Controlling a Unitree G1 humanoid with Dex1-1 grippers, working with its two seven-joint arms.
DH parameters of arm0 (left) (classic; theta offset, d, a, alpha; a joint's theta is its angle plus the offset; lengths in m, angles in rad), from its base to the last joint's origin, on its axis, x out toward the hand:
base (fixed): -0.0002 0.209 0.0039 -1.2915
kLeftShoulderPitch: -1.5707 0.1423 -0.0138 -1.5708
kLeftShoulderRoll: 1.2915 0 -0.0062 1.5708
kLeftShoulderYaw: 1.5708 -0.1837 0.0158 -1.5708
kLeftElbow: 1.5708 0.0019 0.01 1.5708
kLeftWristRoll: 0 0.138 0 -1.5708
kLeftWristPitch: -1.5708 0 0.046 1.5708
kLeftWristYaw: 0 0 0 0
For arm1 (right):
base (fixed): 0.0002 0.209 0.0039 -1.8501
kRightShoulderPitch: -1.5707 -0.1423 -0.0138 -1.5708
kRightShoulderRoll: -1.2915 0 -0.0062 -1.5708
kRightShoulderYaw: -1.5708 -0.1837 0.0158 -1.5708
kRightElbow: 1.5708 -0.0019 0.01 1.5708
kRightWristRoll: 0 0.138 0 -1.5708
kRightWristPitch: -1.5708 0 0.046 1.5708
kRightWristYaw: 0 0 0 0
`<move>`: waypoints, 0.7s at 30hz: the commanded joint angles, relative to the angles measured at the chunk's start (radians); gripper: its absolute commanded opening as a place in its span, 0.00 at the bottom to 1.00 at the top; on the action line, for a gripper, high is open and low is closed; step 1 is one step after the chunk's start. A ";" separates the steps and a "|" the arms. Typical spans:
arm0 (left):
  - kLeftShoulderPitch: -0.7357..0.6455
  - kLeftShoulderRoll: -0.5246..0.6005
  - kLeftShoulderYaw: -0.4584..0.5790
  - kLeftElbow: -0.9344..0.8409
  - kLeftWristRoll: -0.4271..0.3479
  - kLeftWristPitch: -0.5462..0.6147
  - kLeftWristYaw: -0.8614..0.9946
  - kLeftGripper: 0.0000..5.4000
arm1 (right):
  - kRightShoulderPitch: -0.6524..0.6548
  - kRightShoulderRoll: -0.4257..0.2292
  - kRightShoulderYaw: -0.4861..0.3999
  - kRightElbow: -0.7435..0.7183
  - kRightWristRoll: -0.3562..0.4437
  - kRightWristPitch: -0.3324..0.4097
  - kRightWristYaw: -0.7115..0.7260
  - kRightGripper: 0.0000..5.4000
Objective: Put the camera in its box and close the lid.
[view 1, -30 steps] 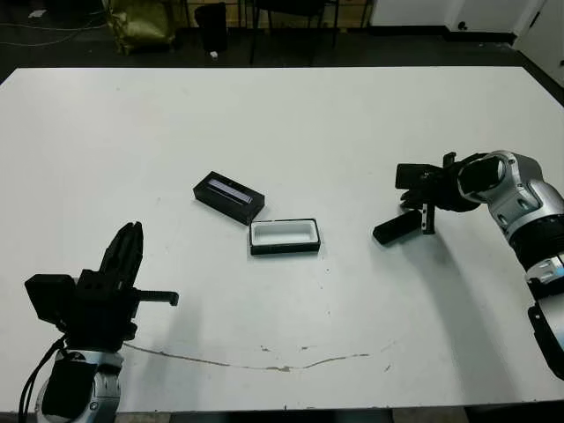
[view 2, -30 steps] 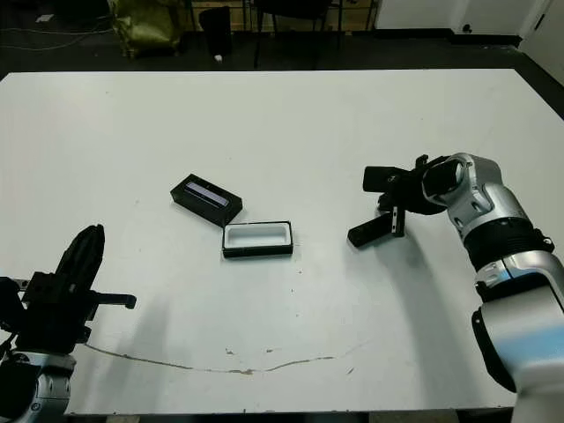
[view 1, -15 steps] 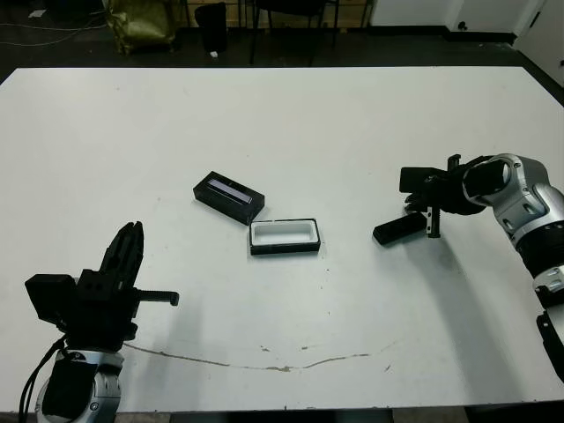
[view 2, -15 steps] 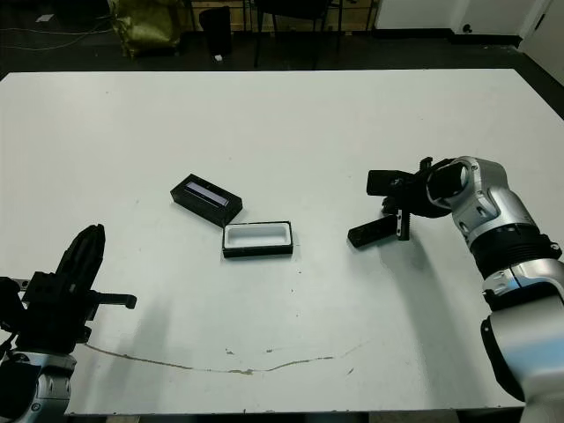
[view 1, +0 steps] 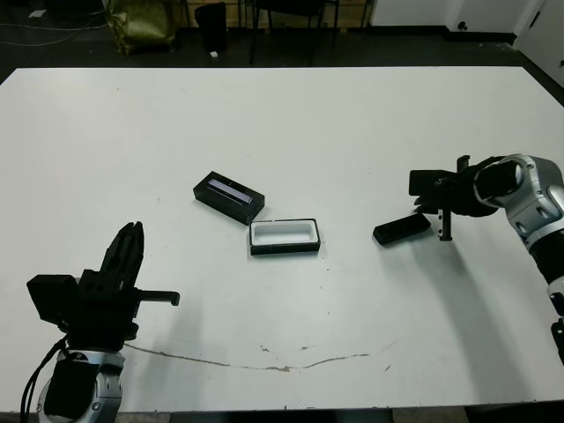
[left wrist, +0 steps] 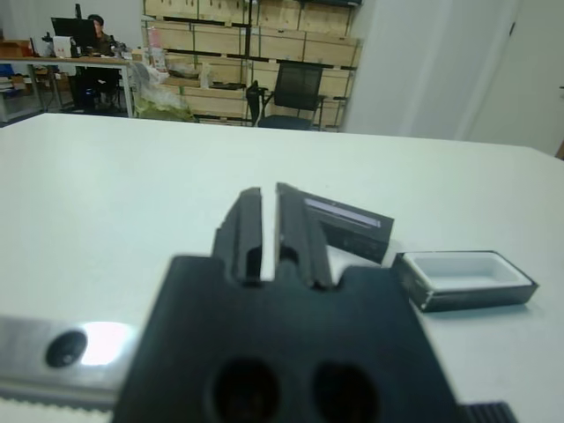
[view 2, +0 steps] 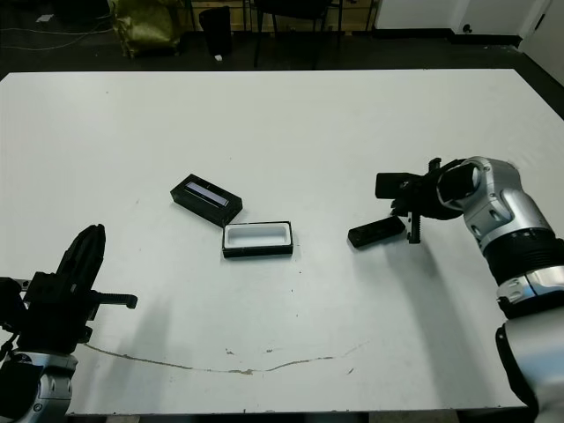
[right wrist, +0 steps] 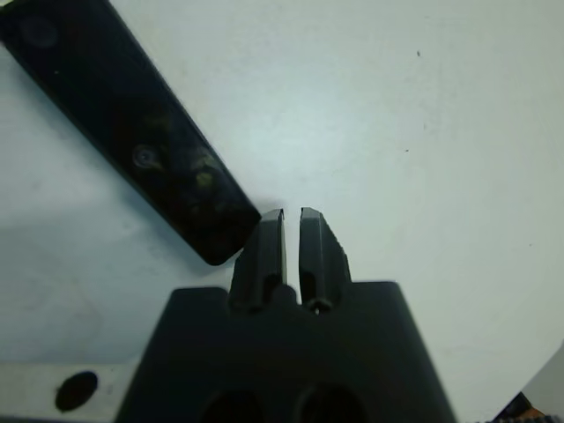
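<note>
Left eye view takes in the whole white table: the box sits open near the middle, white lining up, with the lid just beside it toward the far left, one corner close to the box. The camera lies flat on the table well to the right of the box, apart from it. The right end effector points down at the table just beside the camera's right end, holding nothing. The left end effector hovers near the front left corner, well apart from everything.

Right wrist view shows what the head views cannot: the two fingers are pressed almost together with only a thin slit between them, and their tips stand right at the camera's near end rather than around it. Left wrist view likewise shows its fingers nearly touching, empty, aimed toward the lid and box, and beyond the table a chair and shelves of cardboard boxes.
</note>
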 commanded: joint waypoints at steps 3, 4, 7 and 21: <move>0.021 -0.005 -0.009 -0.002 0.007 0.023 0.010 0.00 | 0.050 -0.020 0.010 -0.058 -0.003 0.024 0.030 0.00; 0.022 -0.003 -0.010 -0.003 0.012 0.020 0.010 0.00 | 0.056 -0.021 0.011 -0.066 -0.004 0.018 0.033 0.00; 0.023 -0.002 -0.007 -0.004 0.009 0.020 0.011 0.00 | 0.073 -0.022 0.002 -0.083 0.013 0.022 0.044 0.00; 0.023 -0.006 -0.009 -0.004 0.002 0.023 0.013 0.00 | 0.110 -0.061 0.001 -0.140 0.042 0.050 0.127 0.00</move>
